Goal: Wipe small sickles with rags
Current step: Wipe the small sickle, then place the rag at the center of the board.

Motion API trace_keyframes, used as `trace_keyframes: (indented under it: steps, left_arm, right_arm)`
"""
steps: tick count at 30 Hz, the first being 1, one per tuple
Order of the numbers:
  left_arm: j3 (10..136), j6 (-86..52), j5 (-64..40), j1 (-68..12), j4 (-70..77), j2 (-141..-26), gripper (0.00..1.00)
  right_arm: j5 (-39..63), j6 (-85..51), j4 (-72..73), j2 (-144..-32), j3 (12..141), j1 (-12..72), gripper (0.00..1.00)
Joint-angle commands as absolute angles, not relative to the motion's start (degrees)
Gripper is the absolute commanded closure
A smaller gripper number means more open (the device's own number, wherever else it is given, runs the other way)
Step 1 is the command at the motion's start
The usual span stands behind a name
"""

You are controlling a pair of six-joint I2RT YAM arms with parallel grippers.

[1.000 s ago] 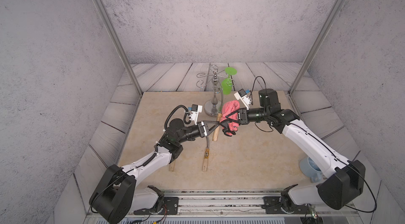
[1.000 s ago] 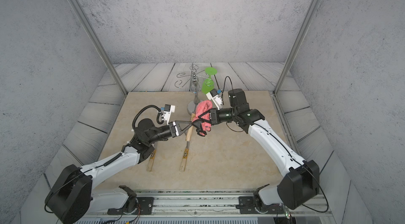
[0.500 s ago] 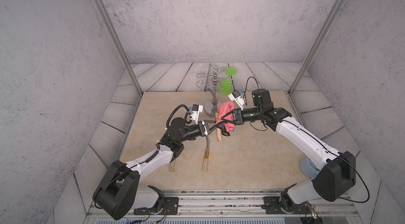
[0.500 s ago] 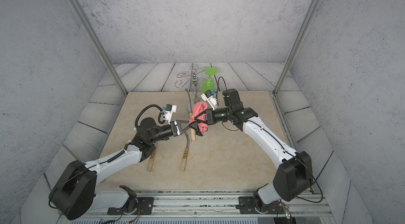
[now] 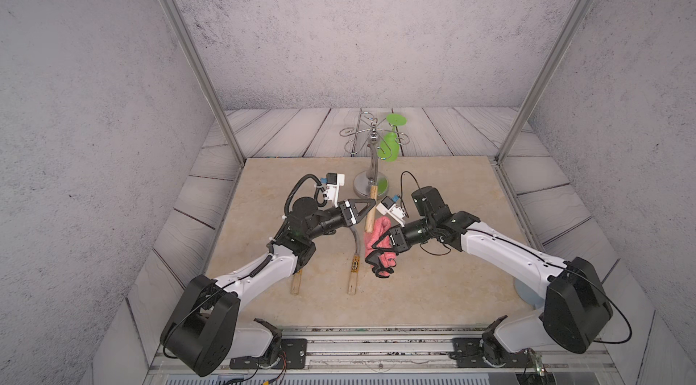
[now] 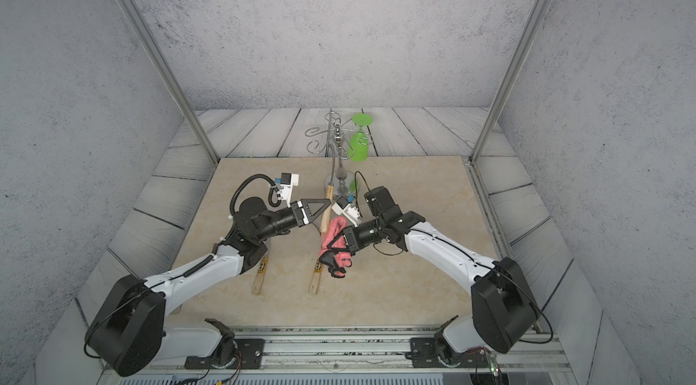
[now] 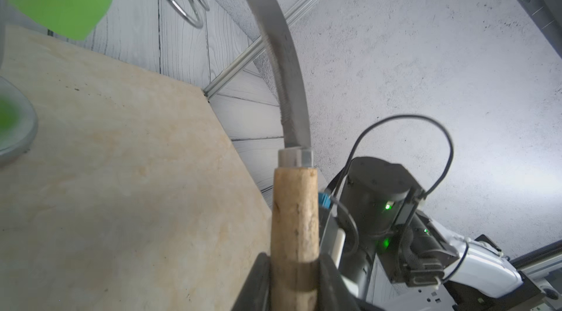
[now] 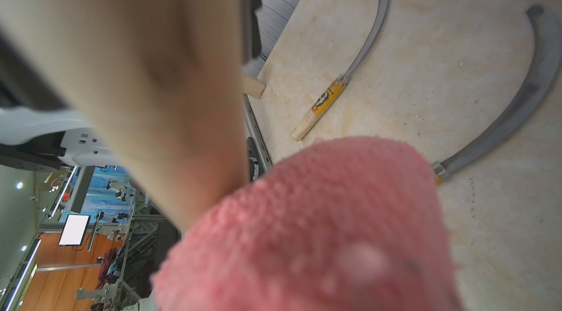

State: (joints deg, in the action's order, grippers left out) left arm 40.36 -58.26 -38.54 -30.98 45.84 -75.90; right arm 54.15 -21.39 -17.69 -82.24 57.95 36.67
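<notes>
Grey textured walls box in a beige surface (image 5: 459,191) where two robot arms meet at centre. In both top views the left fingers (image 5: 359,210) are clamped on the pale wooden handle of the held sickle (image 5: 371,213). They hold it clear of the surface with the blade rising past the chrome stand (image 5: 373,134) and its hanging green goblet (image 5: 389,146), apparently to present the tool for wiping. The right fingers (image 5: 376,252) are closed on the pink rag (image 5: 376,238), bunched just beside the butt of that handle. Whether cloth and wood touch cannot be told. The middle sickle (image 5: 354,270) and the outer sickle (image 5: 296,283) lie flat side by side, the outer one partly under the left arm, seemingly waiting their turn.

From the left wrist, the left fingers (image 7: 258,282) pinch the held sickle (image 7: 295,218) around the middle of its handle. That leaves the ferrule and the curved grey blade free, probably so the cloth can run their length. The right arm (image 7: 380,203) is moving just beyond.

From the right wrist, the pink rag (image 8: 319,227) fills the foreground and hides the fingers gripping it. The blurred handle of the held sickle (image 8: 152,81) looms right beside it. Beyond, the outer sickle (image 8: 331,96) shows its yellow label, and the middle sickle (image 8: 517,105) shows mostly blade.
</notes>
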Motion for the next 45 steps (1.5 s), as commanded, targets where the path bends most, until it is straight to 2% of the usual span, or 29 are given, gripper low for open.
trace_keyframes:
  steps: [1, 6, 9, 13, 21, 25, 26, 30, 34, 37, 41, 45]
  left_arm:
    - [42.2, -57.7, -40.0, -31.9, 49.8, -74.4, 1.0]
    - [40.4, -56.9, -39.9, -31.8, 48.0, -72.2, 1.0]
    - [38.9, -56.6, -39.8, -31.7, 46.8, -70.6, 1.0]
    - [36.8, -56.0, -39.8, -31.8, 45.0, -68.1, 1.0]
    - [33.8, -55.4, -42.8, -31.9, 41.2, -63.8, 1.0]
    - [32.1, -55.6, -43.9, -32.0, 40.5, -61.8, 1.0]
    - [31.7, -55.5, -44.0, -32.0, 40.3, -61.4, 1.0]
    - [30.2, -55.6, -44.6, -32.0, 39.7, -60.0, 1.0]
    - [29.2, -55.3, -45.3, -31.9, 39.0, -59.5, 1.0]
    - [28.7, -55.2, -46.1, -32.0, 39.1, -59.6, 1.0]
    - [28.0, -55.5, -47.1, -32.1, 40.5, -60.2, 1.0]
    - [27.4, -56.1, -48.0, -32.2, 42.3, -61.0, 1.0]
  right_arm:
    - [51.2, -21.8, -20.3, -77.8, 56.0, 36.9, 0.91]
    - [44.4, -24.2, -25.6, -70.6, 52.4, 31.8, 0.91]
    - [34.8, -22.0, -35.9, -68.5, 55.1, 29.6, 0.9]
    - [23.7, -19.9, -46.9, -72.3, 60.0, 29.4, 0.88]
    - [7.7, -21.1, -53.5, -87.8, 65.2, 29.4, 0.82]
    - [7.0, -21.0, -52.6, -94.1, 66.9, 29.4, 0.74]
    - [7.4, -20.8, -52.3, -95.0, 67.2, 29.4, 0.7]
    - [8.8, -20.0, -52.1, -96.1, 69.0, 29.4, 0.42]
    - [10.1, -19.0, -53.4, -92.1, 70.4, 29.4, 0.27]
    - [10.4, -18.9, -55.4, -88.0, 71.3, 29.4, 0.22]
    - [13.1, -20.0, -54.8, -82.1, 71.0, 29.4, 0.22]
    - [19.9, -22.9, -48.2, -76.0, 69.9, 29.4, 0.25]
